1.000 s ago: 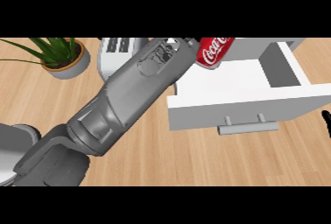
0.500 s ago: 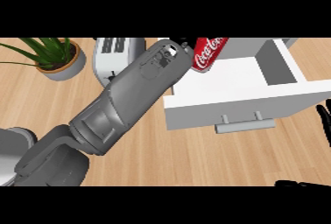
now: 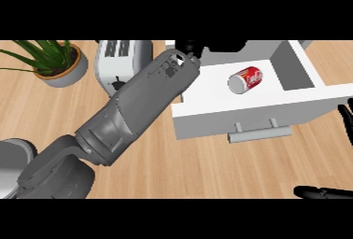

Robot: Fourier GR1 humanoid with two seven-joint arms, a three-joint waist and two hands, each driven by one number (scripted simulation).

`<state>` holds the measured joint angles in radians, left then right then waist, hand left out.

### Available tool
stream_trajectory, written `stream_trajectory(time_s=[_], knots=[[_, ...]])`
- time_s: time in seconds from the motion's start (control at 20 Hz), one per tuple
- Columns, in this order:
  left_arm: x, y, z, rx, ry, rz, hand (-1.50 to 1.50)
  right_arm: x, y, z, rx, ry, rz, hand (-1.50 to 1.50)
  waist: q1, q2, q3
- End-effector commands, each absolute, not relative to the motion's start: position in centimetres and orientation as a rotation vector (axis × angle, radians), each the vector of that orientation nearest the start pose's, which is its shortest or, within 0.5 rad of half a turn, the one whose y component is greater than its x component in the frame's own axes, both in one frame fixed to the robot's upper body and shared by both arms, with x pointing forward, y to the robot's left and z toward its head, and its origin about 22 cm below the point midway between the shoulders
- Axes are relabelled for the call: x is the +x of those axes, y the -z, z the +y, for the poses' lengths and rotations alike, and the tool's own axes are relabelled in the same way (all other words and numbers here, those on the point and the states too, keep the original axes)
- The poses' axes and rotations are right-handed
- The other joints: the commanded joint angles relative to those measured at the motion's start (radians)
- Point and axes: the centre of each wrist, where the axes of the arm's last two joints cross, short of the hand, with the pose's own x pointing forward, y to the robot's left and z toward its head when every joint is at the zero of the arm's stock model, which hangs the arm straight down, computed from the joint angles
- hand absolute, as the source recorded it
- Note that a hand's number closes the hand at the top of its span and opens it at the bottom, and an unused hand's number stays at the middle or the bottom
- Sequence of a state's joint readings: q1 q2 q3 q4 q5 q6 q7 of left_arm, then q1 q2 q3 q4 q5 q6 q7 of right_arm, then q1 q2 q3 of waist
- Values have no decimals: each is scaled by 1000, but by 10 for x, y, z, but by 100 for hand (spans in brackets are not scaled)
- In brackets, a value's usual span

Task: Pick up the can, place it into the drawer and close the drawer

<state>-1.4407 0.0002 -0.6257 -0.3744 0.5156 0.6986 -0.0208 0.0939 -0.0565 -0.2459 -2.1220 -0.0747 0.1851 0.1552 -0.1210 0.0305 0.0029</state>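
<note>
The red can (image 3: 246, 79) lies on its side on the floor of the open white drawer (image 3: 248, 113), free of any hand. My left forearm runs up from the lower left, and its black hand (image 3: 207, 45) sits at the drawer's back edge, open, apart from the can and partly cut off by the view's top. My right hand (image 3: 321, 192) rests open at the lower right, with a fingertip (image 3: 342, 116) showing at the right edge, just past the drawer's front corner. The drawer's handle (image 3: 258, 133) faces me.
A white toaster (image 3: 121, 60) stands left of the drawer, partly behind my left forearm. A potted plant (image 3: 60, 66) is at the far left. A grey round object (image 3: 11, 164) shows at the lower left edge. Wooden counter lies in front of the drawer.
The can was in my left hand above the drawer's back; the hand has let go and the can now lies inside the drawer. The right hand has come further into view.
</note>
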Motion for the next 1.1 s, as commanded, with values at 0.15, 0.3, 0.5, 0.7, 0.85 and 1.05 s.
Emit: stream_trajectory(time_s=[0.15,0.3,0.5,0.7,0.85,1.05], knots=[[428,-162,-6,343,227,-1767,-150,184,-116,-291,-149,-40,-1882,-150,1,-2,0],[429,-164,-6,357,206,-1781,-150,177,-116,-290,-142,-50,-1876,-150,-5,-2,0],[429,-167,-8,343,173,-1768,-150,184,-131,-288,-164,-79,-1924,-150,-10,2,-1],[428,-168,-8,304,144,-1761,-150,182,-139,-297,-327,-203,-1984,-150,2,0,-1],[429,-167,-6,297,115,-1750,-150,176,-143,-296,-386,-295,-1999,-150,-6,1,-1],[426,-165,-8,252,92,-1763,-150,184,-153,-287,-437,-414,-2022,-150,15,-1,-2]])
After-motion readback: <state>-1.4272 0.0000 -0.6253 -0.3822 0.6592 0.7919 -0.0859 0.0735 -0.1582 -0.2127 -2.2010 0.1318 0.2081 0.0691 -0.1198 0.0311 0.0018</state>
